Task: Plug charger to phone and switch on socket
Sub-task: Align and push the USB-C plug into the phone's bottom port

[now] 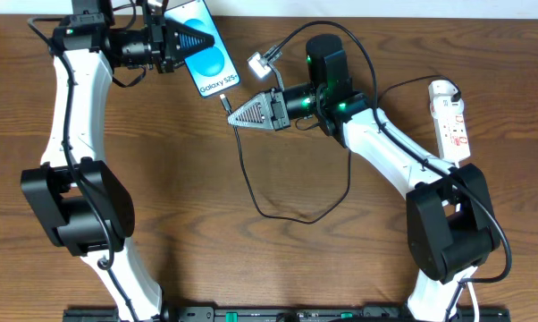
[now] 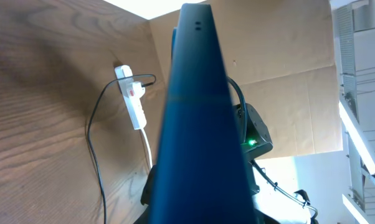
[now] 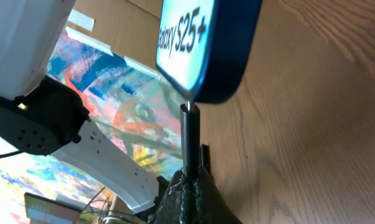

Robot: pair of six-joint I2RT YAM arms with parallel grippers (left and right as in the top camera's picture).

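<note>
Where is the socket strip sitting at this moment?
Overhead view: the socket lies at the far right, just outside the right arm, well away from the phone.

Robot lab bench, as far as I can tell from here.
My two arms [image 1: 385, 148] work over a wood-grain surface [image 1: 189, 179] fenced by cardboard sheets [image 2: 281, 81], with a bright painted panel [image 3: 113, 93] behind.

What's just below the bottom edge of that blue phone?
The charger plug, held by the right gripper, meets the phone there. Whether its tip is inside the port is hidden.
</note>
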